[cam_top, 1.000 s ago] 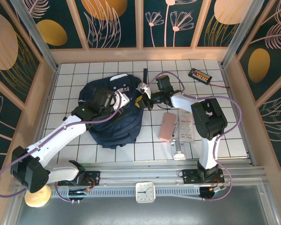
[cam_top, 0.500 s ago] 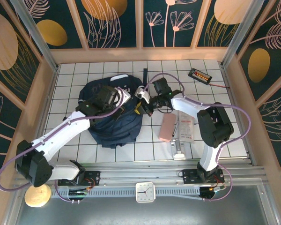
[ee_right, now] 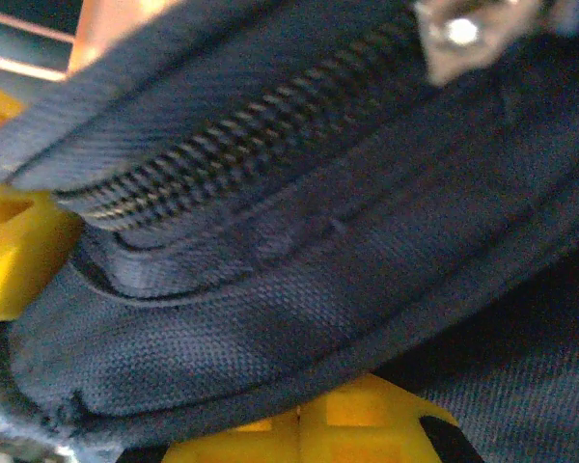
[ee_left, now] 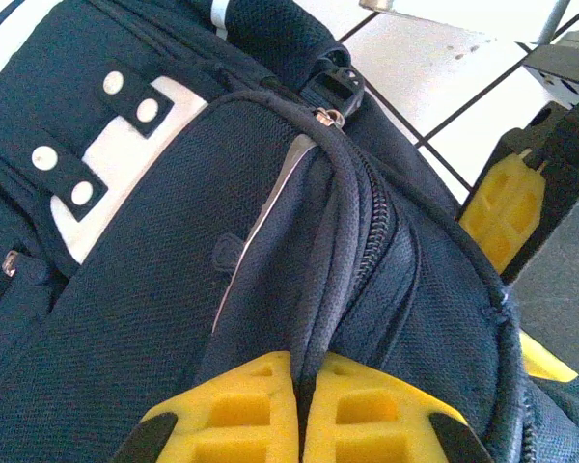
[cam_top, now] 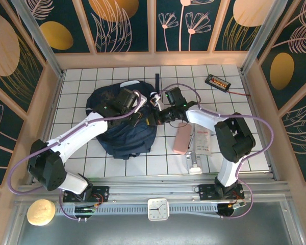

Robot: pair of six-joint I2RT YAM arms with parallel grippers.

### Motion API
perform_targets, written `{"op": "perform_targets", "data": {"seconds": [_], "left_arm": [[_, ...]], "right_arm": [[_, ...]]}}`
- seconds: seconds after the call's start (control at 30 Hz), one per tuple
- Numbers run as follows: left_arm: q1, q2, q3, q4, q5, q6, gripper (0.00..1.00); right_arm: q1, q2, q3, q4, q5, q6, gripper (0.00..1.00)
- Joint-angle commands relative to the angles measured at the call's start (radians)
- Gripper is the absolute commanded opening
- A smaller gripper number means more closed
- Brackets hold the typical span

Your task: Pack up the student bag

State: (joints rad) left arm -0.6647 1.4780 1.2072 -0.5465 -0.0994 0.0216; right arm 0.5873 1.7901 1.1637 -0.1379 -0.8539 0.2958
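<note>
Left hand (ee_left: 299,410) and right hand (ee_right: 301,429) were each clamped on student bag (cam_top: 126,139) fabric beside its closed zipper (ee_left: 374,227); opposing pulls could slip a fold free.

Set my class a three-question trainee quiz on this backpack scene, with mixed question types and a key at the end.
1. True or false: the left claw is shut on a fold of the student bag.
2. In the top view, which object lies just right of the bag? A. pink case B. scissors C. banana
3. Fill in: in the right wrist view, the right claw pinches bag fabric just below a closed ____.
Key: 1 true; 2 A; 3 zipper.
</note>
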Motion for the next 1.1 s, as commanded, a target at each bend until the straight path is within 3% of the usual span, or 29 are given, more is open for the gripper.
{"op": "perform_targets", "data": {"seconds": [0.0, 0.13, 0.33, 0.53, 0.63, 0.77, 0.87, 1.07], "left_arm": [[-0.028, 0.01, 0.053, 0.098, -0.027, -0.01, 0.0], [-0.038, -0.013, 0.015, 0.074, -0.064, 0.038, 0.0], [-0.045, 0.004, 0.042, 0.086, -0.061, 0.02, 0.0], [-0.05, 0.107, 0.136, 0.065, -0.062, -0.071, 0.0], [-0.06, 0.156, 0.186, 0.031, -0.121, -0.084, 0.0], [-0.069, 0.197, 0.239, -0.051, -0.202, -0.033, 0.0], [-0.07, 0.182, 0.223, -0.058, -0.239, -0.016, 0.0], [-0.07, 0.266, 0.364, -0.111, -0.137, -0.203, 0.0]], "right_arm": [[0.007, -0.068, 0.029, -0.017, -0.095, 0.146, 0.0], [-0.057, -0.086, 0.105, -0.25, -0.067, -0.02, 0.0], [-0.046, -0.061, 0.151, -0.356, -0.137, -0.096, 0.0], [-0.01, -0.074, 0.138, -0.346, -0.192, -0.059, 0.0], [-0.01, -0.099, 0.131, -0.387, -0.198, -0.082, 0.0], [-0.066, -0.136, 0.151, -0.6, -0.032, -0.248, 0.0], [-0.113, -0.159, 0.124, -0.598, -0.016, -0.242, 0.0], [0.04, -0.173, 0.06, -0.328, -0.112, -0.025, 0.0]]}}
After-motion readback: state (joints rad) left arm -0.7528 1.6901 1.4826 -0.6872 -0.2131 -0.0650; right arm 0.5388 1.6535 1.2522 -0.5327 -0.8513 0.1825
